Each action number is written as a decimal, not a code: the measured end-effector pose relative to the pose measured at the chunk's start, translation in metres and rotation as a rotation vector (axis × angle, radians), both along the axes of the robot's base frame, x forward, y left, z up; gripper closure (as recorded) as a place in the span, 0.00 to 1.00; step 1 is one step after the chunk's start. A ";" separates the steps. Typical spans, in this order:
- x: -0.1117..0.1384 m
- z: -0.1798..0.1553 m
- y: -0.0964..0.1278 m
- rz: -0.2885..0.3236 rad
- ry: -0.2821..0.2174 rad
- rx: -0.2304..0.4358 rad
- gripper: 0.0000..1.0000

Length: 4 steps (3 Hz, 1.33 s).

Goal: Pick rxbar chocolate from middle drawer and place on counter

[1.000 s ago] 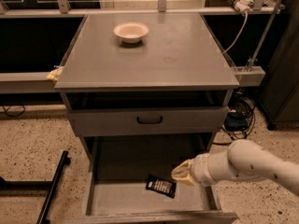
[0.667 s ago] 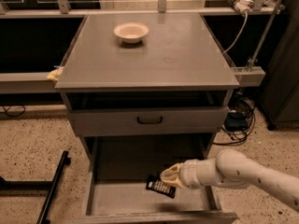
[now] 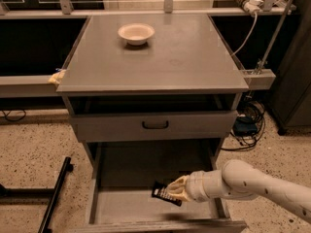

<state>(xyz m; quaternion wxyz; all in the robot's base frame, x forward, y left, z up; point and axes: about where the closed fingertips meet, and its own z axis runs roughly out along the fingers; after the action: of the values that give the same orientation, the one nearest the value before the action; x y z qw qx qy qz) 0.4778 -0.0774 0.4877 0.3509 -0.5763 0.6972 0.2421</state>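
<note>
The rxbar chocolate (image 3: 162, 192) is a small black bar with pale print lying on the floor of the open middle drawer (image 3: 126, 208), towards the front right. My gripper (image 3: 176, 190), cream coloured on a pale arm coming in from the right, is down in the drawer over the bar's right end and hides that end. The bar's left end sticks out to the left of the gripper. The counter (image 3: 184, 57) is the broad grey top of the cabinet above.
A cream round bowl (image 3: 136, 33) stands on the counter at the back left. The upper drawer front (image 3: 155, 125) with a black handle sits slightly open above the middle drawer. A black bar (image 3: 53, 193) lies on the floor at the left. Cables hang at the right.
My gripper has moved left and down inside the drawer until it reaches the bar's right end. The bar lies where it was.
</note>
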 end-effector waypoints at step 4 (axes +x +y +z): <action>0.043 -0.074 -0.011 -0.024 -0.106 -0.015 0.22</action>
<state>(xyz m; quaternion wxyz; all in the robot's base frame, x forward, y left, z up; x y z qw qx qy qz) 0.5212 -0.0886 0.4135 0.3858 -0.5825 0.6864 0.2017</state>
